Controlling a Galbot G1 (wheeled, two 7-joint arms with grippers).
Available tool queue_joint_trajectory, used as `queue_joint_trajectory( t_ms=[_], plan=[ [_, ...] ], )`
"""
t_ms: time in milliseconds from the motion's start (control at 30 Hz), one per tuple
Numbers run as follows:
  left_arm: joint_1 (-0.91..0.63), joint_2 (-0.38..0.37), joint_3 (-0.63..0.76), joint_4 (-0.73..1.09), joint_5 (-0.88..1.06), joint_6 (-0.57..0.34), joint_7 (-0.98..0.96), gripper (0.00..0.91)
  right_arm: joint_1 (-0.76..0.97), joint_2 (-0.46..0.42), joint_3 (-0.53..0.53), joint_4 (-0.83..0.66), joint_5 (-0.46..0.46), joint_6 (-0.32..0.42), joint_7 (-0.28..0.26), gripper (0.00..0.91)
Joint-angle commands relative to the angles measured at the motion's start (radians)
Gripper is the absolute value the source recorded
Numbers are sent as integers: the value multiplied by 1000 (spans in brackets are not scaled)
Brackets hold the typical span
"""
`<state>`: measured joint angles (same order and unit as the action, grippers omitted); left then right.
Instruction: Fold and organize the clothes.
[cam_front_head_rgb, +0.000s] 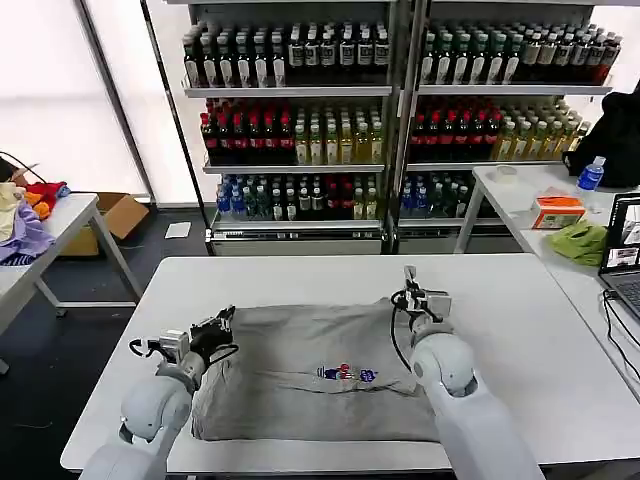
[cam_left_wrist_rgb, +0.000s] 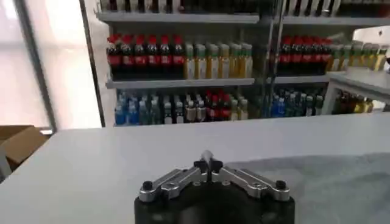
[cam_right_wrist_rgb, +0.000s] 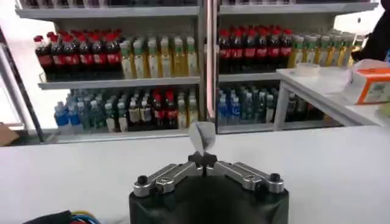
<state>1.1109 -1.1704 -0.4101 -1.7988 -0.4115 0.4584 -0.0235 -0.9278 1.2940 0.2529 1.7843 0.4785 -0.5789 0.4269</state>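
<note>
Left gripper (cam_front_head_rgb: 222, 322), right gripper (cam_front_head_rgb: 409, 276) closed above shirt (cam_front_head_rgb: 310, 372).

No readable text anywhere | grey shirt (cam_front_head_rgb: 320, 375) on the white table (cam_front_head_rgb: 520, 300): small red-and-blue chest print, letters too small to make out | bottles (cam_front_head_rgb: 290, 135) on the shelves: labels illegible | orange box (cam_front_head_rgb: 557, 211) on the side table: print unreadable

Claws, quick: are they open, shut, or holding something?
Left claw: shut, at the left edge of the light grey cotton shirt.
Right claw: shut, holding shirt fabric, above the shirt's far edge.
</note>
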Motion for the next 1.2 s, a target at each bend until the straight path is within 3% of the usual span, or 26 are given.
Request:
queue_joint_trajectory(
  t_ms=[33, 500, 733, 1200],
  plan=[
    [150, 6, -37, -110, 10, -12, 13, 10, -251, -19, 58, 240, 18, 2, 1, 0],
    [234, -13, -46, -87, 75, -34, 55, 0, -556, -45, 144, 503, 8, 6, 43, 0],
    [231, -2, -66, -86, 71, -33, 64, 0, -662, -38, 136, 488, -66, 51, 34, 0],
    [233, -5, -65, -80, 86, -33, 77, 0, -696, -24, 111, 405, -143, 113, 26, 0]
  ],
)
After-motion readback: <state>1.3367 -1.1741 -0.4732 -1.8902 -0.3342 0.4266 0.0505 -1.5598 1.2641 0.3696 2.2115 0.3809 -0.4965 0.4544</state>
